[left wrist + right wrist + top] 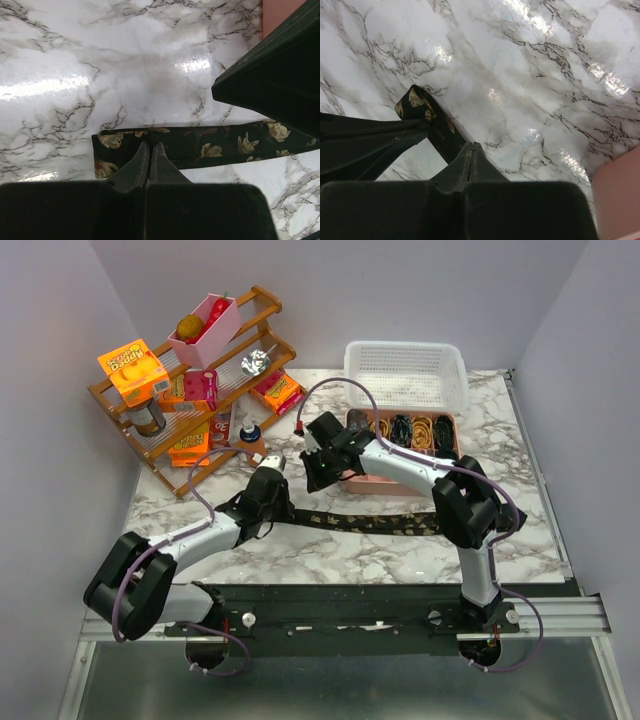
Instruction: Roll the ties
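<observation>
**A:** Where does the tie (370, 523) lie from the left hand (150, 146)?

**B:** Right under it. The tips rest on the cloth close to its blunt end. That end sits just to the hand's left, and the strip runs off to its right, flat on the bench (330, 558).

**A:** So the long axis goes crosswise to both arms?

**B:** Yes, side to side, from the left hand toward the right arm's elbow. A roll would have to start at this end and travel to the right.

**A:** Which hand is nearer that end?

**B:** The left one. The right hand (471, 147) is just beside it, a little further along the strip, with the cloth passing under its tips.

**A:** How are the fingers set?

**B:** Both hands have their fingers pressed together. The left tips touch the tie, but the views do not show whether any cloth is nipped between them. The right hand shows nothing caught between its fingers.

**A:** How does the tie look?

**B:** It is narrow, black, and scattered with gold-brown flowers. It is not yet rolled, and near the left tips the end seems slightly raised. Beyond the right hand, dark and gold coils (425, 428) sit in a pink tray (456, 430).
</observation>
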Controlling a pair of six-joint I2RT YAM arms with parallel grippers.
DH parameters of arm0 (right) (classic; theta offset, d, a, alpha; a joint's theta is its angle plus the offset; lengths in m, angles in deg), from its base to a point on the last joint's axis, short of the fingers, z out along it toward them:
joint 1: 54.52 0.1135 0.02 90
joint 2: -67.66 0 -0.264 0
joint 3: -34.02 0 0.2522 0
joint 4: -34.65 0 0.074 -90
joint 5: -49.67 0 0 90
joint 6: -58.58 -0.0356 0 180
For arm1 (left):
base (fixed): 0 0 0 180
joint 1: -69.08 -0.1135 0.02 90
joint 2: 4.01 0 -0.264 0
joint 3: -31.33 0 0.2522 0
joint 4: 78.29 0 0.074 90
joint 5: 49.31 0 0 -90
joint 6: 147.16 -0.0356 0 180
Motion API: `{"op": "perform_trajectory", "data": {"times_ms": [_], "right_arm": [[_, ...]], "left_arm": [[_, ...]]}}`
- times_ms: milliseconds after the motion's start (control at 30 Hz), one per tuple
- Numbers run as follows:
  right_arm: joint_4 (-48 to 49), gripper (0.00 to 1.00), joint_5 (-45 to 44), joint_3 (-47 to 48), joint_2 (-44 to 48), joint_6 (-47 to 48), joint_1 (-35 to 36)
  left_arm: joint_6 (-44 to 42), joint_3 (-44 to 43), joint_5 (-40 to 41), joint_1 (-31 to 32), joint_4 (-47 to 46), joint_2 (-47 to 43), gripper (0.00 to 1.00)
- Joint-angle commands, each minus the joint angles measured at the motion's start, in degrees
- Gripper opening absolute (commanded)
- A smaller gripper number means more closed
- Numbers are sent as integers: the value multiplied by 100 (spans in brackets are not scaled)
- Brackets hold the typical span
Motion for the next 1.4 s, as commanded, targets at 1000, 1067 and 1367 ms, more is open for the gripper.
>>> {"op": "perform_trajectory", "data": {"times_ms": [1000, 1067, 1367], "right_arm": [[229, 1, 430, -157, 86, 68, -39], [317, 1, 607, -192, 157, 51, -39], [633, 1, 1187, -342, 271, -63, -21]], "left_arm": [[362, 376, -172, 240, -839, -404, 55], [327, 306, -172, 232, -725, -360, 56], [370, 367, -67, 153, -575, -632, 56]]}}
